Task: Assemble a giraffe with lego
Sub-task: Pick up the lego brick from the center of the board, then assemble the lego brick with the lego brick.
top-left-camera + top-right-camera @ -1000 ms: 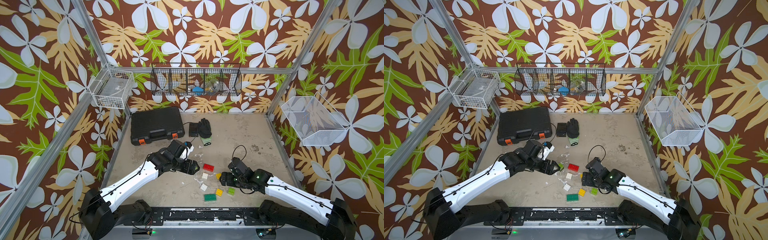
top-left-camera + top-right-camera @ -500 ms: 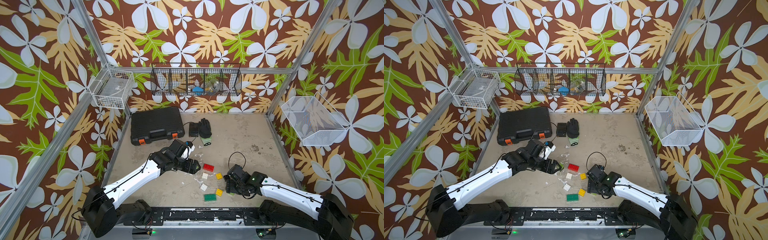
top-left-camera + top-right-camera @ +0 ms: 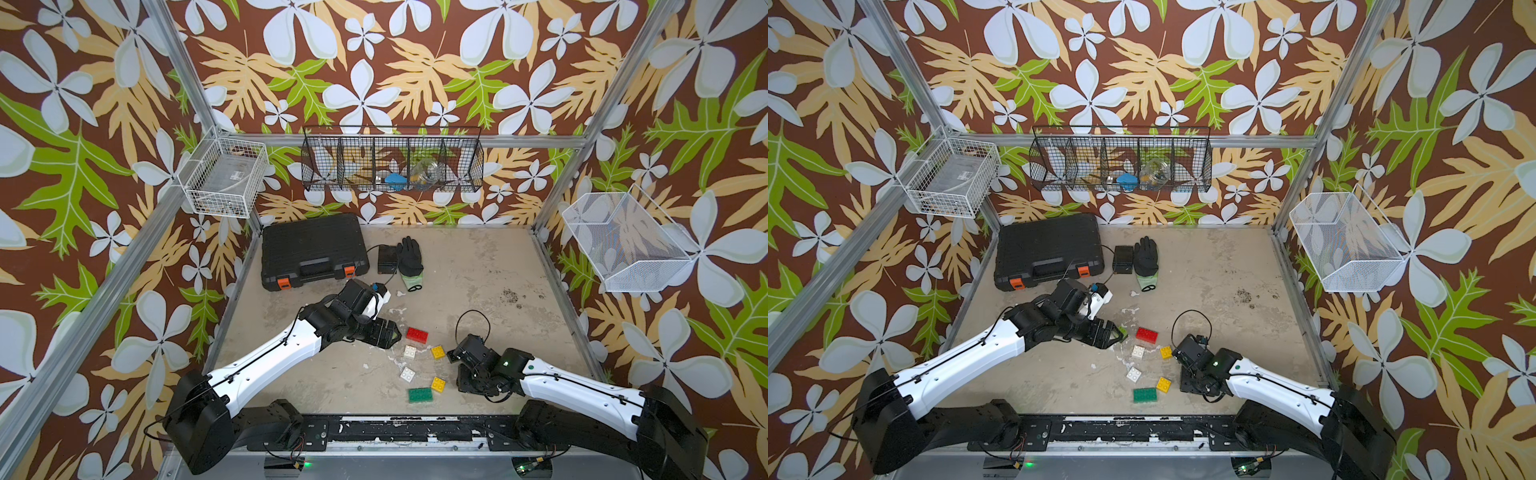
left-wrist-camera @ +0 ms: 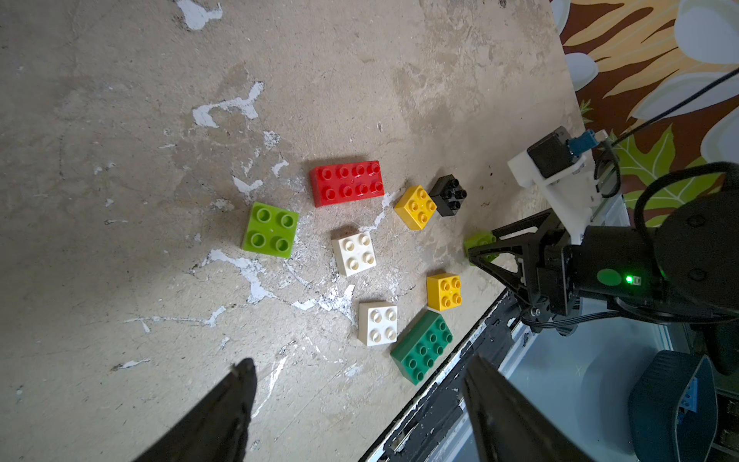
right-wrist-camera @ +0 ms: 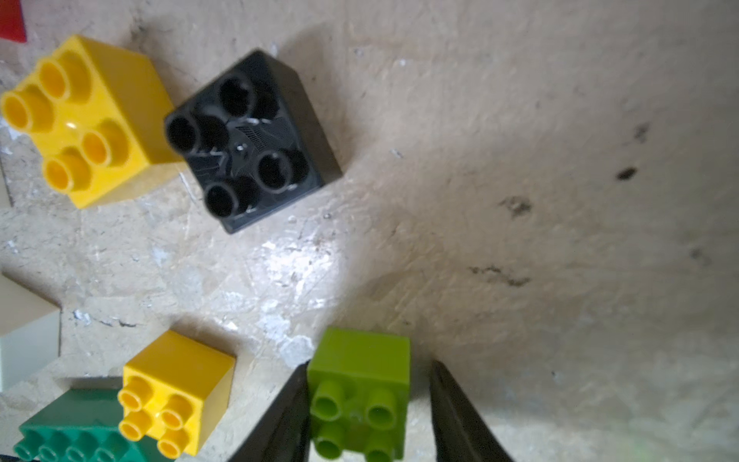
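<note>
The giraffe is out of view; only loose lego lies on the floor. In both top views a red brick (image 3: 417, 335) (image 3: 1146, 334), two white bricks (image 3: 409, 352), two yellow bricks (image 3: 437, 352) and a dark green brick (image 3: 420, 395) sit between the arms. My right gripper (image 5: 370, 366) straddles a lime brick (image 5: 360, 384). One finger touches it and a narrow gap shows at the other. A black brick (image 5: 252, 140) lies just beyond. My left gripper (image 4: 360, 360) hangs open and empty over the floor, near a second lime brick (image 4: 270, 230).
A black case (image 3: 313, 249), a small black box (image 3: 387, 259) and a black glove (image 3: 409, 257) lie at the back left. Wire baskets (image 3: 392, 166) hang on the walls. The front rail (image 3: 395, 428) runs close in front of the dark green brick.
My right gripper has swung toward the front edge and down over the lime brick. Its jaws have narrowed around it. The left arm has hardly moved.
</note>
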`<state>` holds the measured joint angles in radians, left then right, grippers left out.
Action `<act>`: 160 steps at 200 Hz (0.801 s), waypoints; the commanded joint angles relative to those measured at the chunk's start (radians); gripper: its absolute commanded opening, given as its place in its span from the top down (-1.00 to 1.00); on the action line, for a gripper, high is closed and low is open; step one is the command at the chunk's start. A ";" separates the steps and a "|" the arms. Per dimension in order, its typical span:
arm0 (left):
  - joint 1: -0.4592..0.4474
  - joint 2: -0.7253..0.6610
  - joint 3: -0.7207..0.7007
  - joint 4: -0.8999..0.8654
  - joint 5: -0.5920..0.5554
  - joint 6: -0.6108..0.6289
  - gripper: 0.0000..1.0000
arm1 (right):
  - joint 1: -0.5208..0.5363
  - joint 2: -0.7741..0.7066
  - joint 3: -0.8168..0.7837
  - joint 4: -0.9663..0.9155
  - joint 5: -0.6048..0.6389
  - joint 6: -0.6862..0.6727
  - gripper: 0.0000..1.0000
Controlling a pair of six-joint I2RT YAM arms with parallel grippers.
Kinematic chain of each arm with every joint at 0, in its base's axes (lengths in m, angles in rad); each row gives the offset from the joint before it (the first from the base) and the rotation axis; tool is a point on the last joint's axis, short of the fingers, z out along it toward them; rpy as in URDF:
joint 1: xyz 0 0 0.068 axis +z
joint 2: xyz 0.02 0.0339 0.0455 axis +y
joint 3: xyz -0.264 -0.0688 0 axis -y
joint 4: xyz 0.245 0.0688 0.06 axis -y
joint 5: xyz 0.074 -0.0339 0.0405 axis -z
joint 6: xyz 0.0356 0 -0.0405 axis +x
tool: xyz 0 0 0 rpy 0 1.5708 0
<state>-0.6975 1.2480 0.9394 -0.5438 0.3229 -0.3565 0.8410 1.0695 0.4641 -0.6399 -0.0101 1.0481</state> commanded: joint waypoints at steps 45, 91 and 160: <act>0.000 -0.013 -0.011 -0.001 0.020 0.023 -0.69 | 0.011 -0.026 0.109 -0.062 0.084 -0.021 0.29; 0.000 -0.016 -0.016 0.004 0.038 0.024 -0.67 | -0.027 0.159 0.341 -0.149 0.137 -0.273 0.30; 0.000 -0.039 -0.021 -0.002 0.055 0.037 -0.66 | -0.117 0.261 0.426 -0.149 0.077 -0.459 0.28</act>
<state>-0.6975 1.2140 0.9226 -0.5499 0.3618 -0.3374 0.7399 1.3052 0.8753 -0.7639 0.0853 0.6834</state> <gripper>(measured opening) 0.830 0.372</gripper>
